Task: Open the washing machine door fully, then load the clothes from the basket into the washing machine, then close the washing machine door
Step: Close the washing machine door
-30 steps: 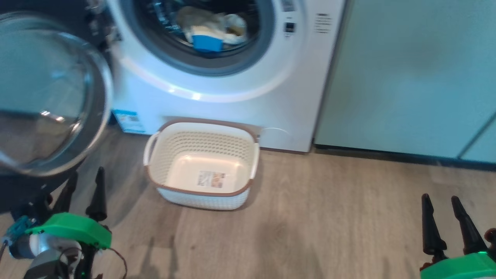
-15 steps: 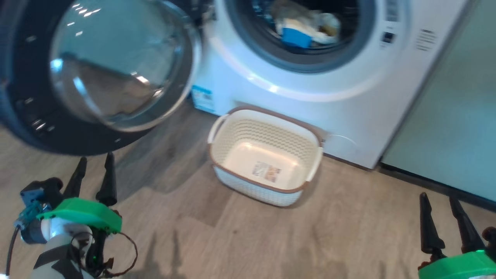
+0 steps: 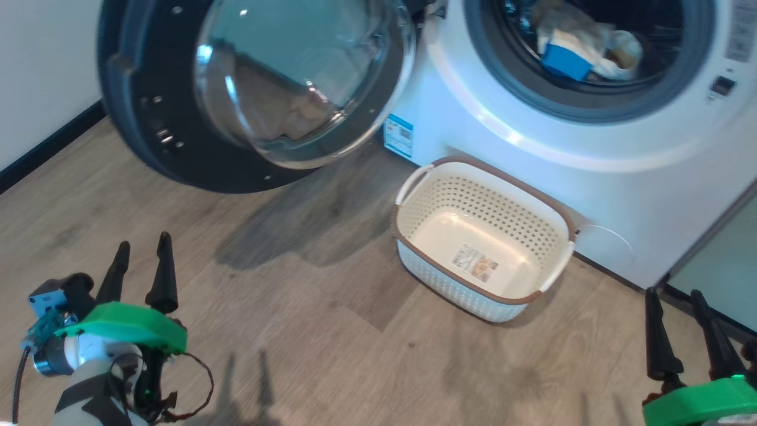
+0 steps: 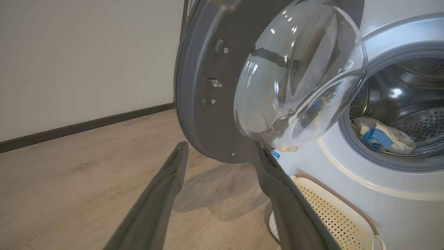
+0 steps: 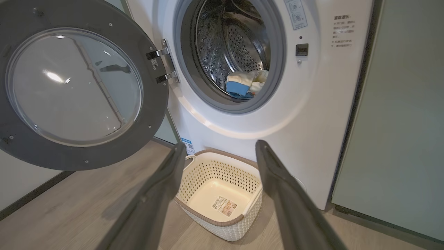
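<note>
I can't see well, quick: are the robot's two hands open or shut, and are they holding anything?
Left gripper: open, holding nothing.
Right gripper: open, holding nothing.

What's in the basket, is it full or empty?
Empty. The basket shows its bare bottom and label, and the clothes lie inside the washing machine.

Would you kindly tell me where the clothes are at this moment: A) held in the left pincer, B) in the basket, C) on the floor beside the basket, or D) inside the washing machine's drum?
D: the clothes lie inside the drum of the washing machine, while the basket shows its bare bottom, and the left pincer and right pincer are open and hold nothing.
</note>
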Robot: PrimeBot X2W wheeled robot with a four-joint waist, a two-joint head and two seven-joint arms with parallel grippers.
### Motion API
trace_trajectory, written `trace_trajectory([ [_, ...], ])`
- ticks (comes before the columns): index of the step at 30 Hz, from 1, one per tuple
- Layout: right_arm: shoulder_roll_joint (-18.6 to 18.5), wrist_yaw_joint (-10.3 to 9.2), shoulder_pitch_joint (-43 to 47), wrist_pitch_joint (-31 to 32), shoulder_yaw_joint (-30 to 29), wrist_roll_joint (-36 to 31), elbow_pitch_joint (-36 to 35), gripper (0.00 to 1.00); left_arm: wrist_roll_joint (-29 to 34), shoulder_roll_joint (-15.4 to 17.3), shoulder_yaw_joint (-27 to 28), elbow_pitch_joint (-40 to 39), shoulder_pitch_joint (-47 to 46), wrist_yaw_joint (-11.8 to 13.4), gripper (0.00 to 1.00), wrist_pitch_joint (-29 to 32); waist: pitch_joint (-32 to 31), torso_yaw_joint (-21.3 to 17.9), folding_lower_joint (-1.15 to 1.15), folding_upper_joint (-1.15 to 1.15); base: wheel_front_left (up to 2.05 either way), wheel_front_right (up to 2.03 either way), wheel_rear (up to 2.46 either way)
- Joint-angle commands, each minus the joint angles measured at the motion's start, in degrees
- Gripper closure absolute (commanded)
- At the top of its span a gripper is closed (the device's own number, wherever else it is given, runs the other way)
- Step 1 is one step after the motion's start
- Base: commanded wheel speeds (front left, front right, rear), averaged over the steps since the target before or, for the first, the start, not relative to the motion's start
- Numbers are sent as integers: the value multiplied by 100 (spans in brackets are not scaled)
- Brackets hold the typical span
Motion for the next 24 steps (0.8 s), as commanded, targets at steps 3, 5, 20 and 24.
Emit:
trace_trajectory([
  [3, -146, 25, -240, -55, 106, -45, -186, 0, 29, 101, 266, -224, -231, -4, 0, -36, -3, 160, 0, 0, 0, 0, 0],
  [5, -154, 25, -239, -55, 116, -44, -181, 0, 6, 92, 309, -245, -192, -4, 0, -36, -6, 201, 0, 0, 0, 0, 0],
  [20, -168, 25, -268, -55, 262, -24, -135, 0, -1288, 99, 848, -338, -96, -4, 100, -36, 29, -23, 0, 0, 0, 0, 0],
  [24, -199, 25, -283, -55, 282, -17, -132, 0, -2575, 315, 1061, -151, -302, -4, 100, 18, 72, -202, 0, 0, 0, 0, 0],
])
